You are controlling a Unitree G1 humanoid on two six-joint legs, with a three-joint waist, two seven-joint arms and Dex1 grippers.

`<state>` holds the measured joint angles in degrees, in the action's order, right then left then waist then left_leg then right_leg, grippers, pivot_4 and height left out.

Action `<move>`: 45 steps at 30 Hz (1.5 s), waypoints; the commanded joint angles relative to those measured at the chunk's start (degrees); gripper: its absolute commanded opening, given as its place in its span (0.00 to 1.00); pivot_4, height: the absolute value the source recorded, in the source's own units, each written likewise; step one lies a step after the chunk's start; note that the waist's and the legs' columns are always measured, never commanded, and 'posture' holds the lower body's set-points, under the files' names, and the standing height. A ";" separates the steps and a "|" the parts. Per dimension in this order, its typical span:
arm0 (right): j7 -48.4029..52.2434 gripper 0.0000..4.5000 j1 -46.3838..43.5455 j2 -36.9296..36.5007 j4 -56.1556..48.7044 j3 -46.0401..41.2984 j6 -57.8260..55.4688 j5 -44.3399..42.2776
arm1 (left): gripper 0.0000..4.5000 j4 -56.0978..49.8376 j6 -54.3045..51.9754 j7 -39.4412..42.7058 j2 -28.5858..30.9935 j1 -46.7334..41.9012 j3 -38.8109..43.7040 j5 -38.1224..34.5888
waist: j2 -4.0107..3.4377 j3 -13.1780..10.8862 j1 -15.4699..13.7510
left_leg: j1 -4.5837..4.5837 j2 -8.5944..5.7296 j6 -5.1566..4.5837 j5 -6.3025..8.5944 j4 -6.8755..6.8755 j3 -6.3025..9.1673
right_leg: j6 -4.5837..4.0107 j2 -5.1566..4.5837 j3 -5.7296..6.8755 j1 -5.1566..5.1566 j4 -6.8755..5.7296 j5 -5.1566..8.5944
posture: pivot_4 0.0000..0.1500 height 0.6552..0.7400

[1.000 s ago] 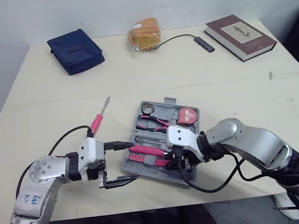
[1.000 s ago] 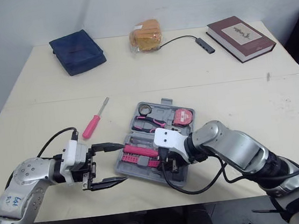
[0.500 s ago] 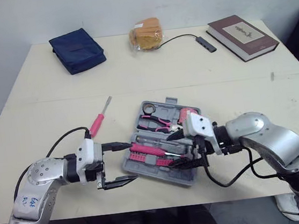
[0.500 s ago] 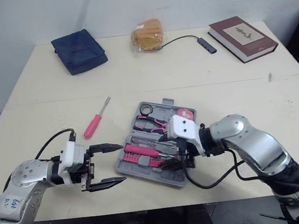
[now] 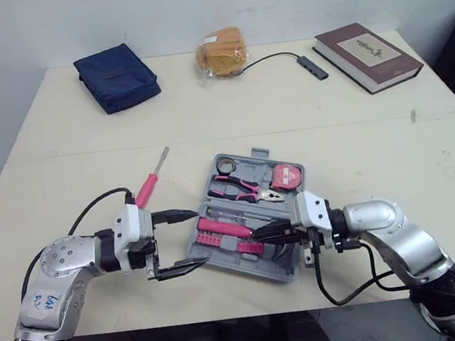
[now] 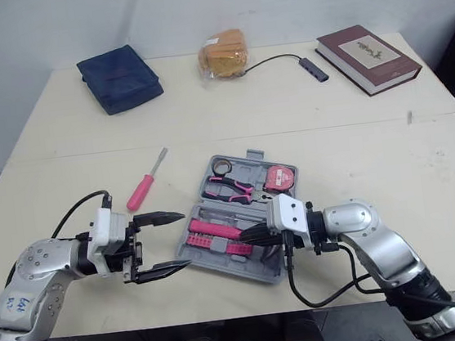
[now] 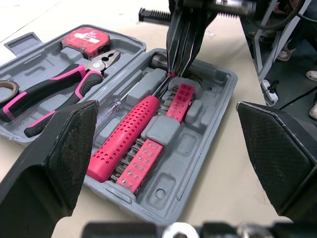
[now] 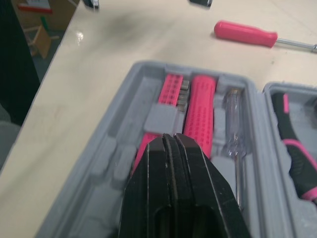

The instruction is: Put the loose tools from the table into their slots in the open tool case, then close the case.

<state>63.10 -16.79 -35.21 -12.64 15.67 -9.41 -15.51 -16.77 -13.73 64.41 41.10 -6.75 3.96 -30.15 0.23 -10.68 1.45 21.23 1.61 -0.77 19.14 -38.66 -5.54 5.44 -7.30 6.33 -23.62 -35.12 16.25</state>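
The grey tool case (image 5: 292, 268) lies open near the table's front edge. It holds pliers (image 5: 242, 187), a red tape measure (image 5: 289, 177), a pink-handled hammer and pink bit racks (image 7: 181, 97). A loose pink-handled screwdriver (image 5: 150, 180) lies on the table left of the case, also in the right wrist view (image 8: 246, 34). My left gripper (image 5: 196, 238) is open just left of the case with nothing between its fingers (image 7: 67, 148). My right gripper (image 5: 259, 233) is shut with nothing in it, low over the case's near half at the end of the hammer's handle (image 8: 200, 111).
At the back of the table lie a navy pouch (image 5: 115, 76), a bagged bread roll (image 5: 221, 52), a small grey hub on a cable (image 5: 310, 66) and a dark red book (image 5: 367, 56). Bare tabletop lies between the case and these things.
My right arm has drawn back to the right and lowered, uncovering the case's near half; its shut fingers now point left over it. My left gripper has barely moved and stays open.
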 commanded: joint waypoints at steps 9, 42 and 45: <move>1.25 0.01 0.35 -0.99 3.29 4.55 5.89 8.27 | 1.00 0.15 -0.02 -0.08 1.00 -1.40 1.52 -0.29 | 0.00 0.00 0.01 | -0.04 0.02 0.01 0.00 -0.03 0.01 | 0.00 0.00 0.00 0.03 0.00 0.00 | 1.00 1.00; -3.96 0.99 21.15 -20.85 50.63 -54.86 39.98 -1.50 | 1.00 35.38 17.15 -15.98 2.07 21.06 42.09 3.50 | 0.06 0.03 0.14 | -0.23 0.06 -0.32 0.55 -0.01 -0.20 | 0.04 -0.17 -0.11 0.10 0.12 -0.02 | 1.00 1.00; -4.86 0.99 20.55 -19.02 48.07 -53.82 39.30 -3.33 | 1.00 32.06 15.96 -15.57 1.47 19.24 40.35 2.08 | 0.06 0.04 0.16 | -0.30 0.09 -0.07 0.66 -0.01 -0.21 | -0.01 -0.19 -0.33 0.10 0.05 -0.04 | 1.00 1.00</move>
<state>59.14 4.53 -54.58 37.90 -37.43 29.00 -17.02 18.83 2.10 48.85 42.32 13.41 44.28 -26.57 0.29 -10.64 1.60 20.93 1.73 -0.80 19.80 -38.66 -5.71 5.39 -7.49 5.91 -23.51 -35.07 16.20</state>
